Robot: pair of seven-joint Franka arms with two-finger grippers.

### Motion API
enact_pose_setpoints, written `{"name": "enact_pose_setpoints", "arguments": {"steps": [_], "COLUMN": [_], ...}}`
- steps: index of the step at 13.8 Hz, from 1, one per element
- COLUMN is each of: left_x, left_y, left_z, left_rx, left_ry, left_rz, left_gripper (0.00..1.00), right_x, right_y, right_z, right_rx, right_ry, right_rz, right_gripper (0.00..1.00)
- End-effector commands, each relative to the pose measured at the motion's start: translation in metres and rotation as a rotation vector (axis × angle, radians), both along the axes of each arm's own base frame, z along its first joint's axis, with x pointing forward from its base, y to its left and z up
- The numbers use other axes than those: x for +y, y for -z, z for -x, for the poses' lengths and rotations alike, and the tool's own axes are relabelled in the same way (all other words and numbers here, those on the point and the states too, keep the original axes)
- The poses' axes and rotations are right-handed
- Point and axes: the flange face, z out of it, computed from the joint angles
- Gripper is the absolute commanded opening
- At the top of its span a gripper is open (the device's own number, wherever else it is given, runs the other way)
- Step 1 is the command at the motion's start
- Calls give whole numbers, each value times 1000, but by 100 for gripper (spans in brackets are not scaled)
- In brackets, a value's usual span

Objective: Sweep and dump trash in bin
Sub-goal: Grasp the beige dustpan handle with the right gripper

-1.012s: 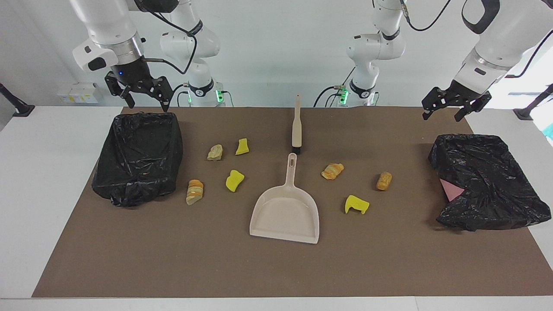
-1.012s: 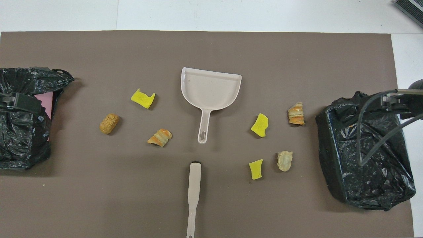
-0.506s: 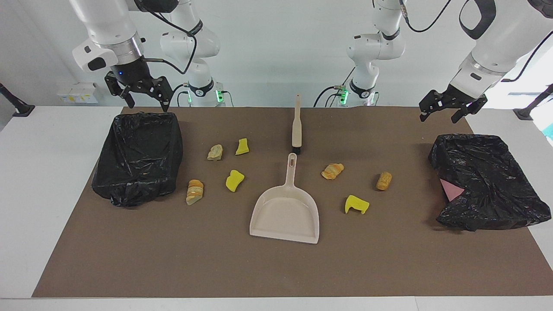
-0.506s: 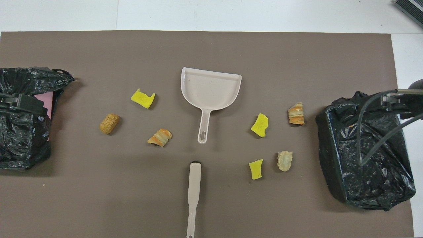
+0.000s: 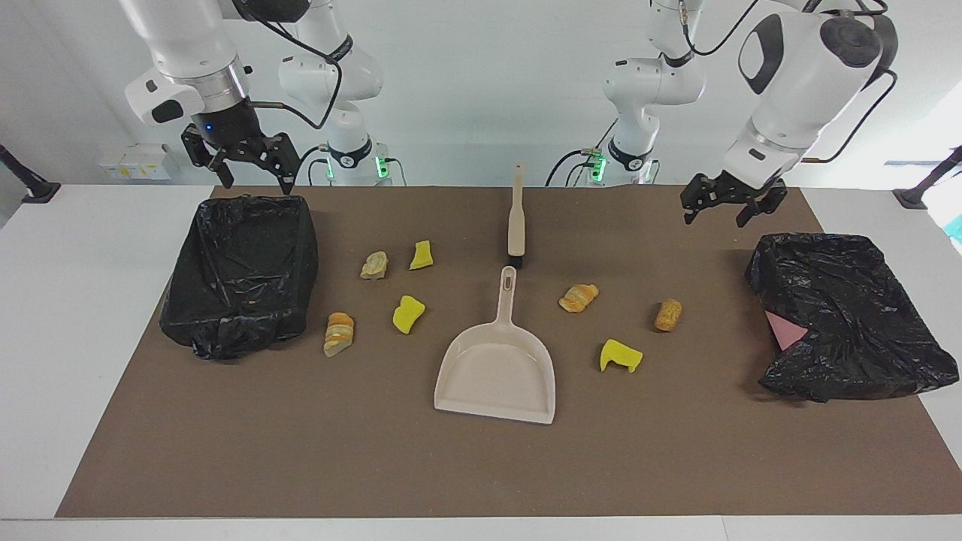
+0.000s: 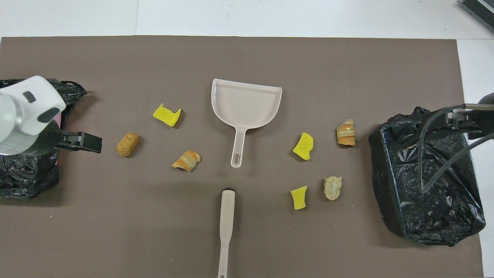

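Brown mat point(image 5: 481, 466) covers the white table; right gripper point(image 5: 240, 161) hangs released over the black-bagged bin point(image 5: 240, 270) at the right arm's end; trash, three yellow foam chunks and four tan bread-like lumps point(image 5: 408, 313), lies loose on the mat around the beige plastic dustpan point(image 5: 497, 372); beige hand brush point(image 5: 515, 218) lies nearer the robots than the dustpan; left gripper point(image 5: 727, 203), fingers apart and empty, hangs over the mat beside the second black-bagged bin point(image 5: 849, 319).

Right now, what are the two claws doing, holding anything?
Left claw: open, empty, over the mat.
Right claw: open, empty, over the black-bagged bin.
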Motion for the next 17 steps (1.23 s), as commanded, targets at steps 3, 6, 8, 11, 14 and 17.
{"name": "enact_pose_setpoints", "arguments": {"steps": [3,6,8,11,14,17], "left_x": [-67,-117,-150,-206,-237,-260], "left_y": [45,84,102,139,162,184], "left_z": [43,74,100,149,190,232], "left_rx": [-29,-16,-3,-18,-7,6], "left_ry": [-8,-1,22,40,73,108], "left_rz": [3,-5,-14,-11,0,-4], "left_gripper": [100,100,100,100,100,100], "right_x": [0,10,38,78,138,215], "right_y": [2,15,32,62,108,160], "right_z": [-4,-19,-34,-59,-80,-91], "right_rx": [-43,-76,-90,-128,-89,-79], "right_ry": [-23,-42,-79,-74,-79,-53], "right_rz": [-2,-4,-10,-10,-11,-6], "right_gripper": [100,100,100,100,100,100]}}
